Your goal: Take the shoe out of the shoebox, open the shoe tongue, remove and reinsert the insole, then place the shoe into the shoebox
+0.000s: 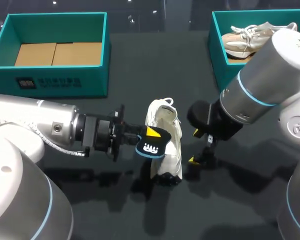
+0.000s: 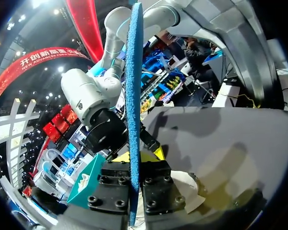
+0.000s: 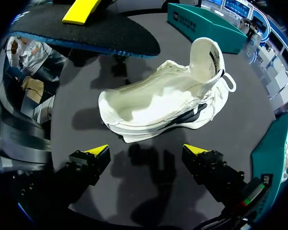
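Note:
A white shoe [image 1: 166,137] lies on the dark table, tongue pulled open and its inside bare [image 3: 163,103]. My left gripper [image 1: 149,136] is shut on the shoe's black insole with a blue underside [image 1: 151,145], held just above the shoe's left side. In the left wrist view the insole [image 2: 133,96] stands edge-on between the fingers of the left gripper [image 2: 134,158]. My right gripper [image 1: 195,146] hangs open just right of the shoe. In the right wrist view the shoe lies ahead of the right gripper [image 3: 145,152], and the insole [image 3: 81,28] floats beyond the shoe.
A teal shoebox [image 1: 55,75] with a cardboard floor stands at the back left. At the back right, partly behind my right arm, another teal box [image 1: 217,55] holds a beige shoe.

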Robot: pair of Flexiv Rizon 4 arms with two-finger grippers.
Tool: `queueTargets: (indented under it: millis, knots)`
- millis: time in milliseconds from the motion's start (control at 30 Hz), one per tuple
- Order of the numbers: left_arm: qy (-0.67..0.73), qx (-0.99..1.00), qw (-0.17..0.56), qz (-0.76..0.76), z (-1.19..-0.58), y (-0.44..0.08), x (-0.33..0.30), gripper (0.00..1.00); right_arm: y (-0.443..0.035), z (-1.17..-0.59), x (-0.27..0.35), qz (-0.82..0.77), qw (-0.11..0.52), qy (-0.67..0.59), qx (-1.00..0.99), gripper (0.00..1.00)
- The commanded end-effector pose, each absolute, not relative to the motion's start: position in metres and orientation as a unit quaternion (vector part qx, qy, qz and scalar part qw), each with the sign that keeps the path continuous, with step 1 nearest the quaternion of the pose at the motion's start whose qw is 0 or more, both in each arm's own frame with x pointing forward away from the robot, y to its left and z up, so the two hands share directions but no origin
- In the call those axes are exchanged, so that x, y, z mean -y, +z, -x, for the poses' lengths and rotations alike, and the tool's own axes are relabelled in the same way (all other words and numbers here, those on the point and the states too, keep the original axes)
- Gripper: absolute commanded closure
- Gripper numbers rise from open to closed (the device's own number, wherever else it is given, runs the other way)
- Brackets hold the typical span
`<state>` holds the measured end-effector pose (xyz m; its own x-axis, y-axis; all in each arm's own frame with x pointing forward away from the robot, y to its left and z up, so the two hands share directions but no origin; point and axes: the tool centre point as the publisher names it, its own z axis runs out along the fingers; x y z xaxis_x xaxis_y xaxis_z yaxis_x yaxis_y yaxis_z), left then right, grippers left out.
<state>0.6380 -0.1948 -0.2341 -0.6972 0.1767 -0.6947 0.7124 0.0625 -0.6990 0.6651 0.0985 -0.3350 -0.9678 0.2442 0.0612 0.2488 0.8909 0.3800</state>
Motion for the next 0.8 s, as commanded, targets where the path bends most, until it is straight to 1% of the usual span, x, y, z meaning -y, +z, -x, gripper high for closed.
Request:
queueTargets:
  millis: [33,800]
  knots:
    - [-0.605,-0.695,0.212,-0.325,-0.642,-0.239,0.198,1.00,-0.345,-0.670,-0.108,0.126,0.008,-0.194,0.973,0.00]
    - [-0.603,-0.701,0.195,-0.328,-0.632,-0.251,0.200,1.00,-0.358,-0.668,-0.123,0.087,0.003,-0.210,0.974,0.00]
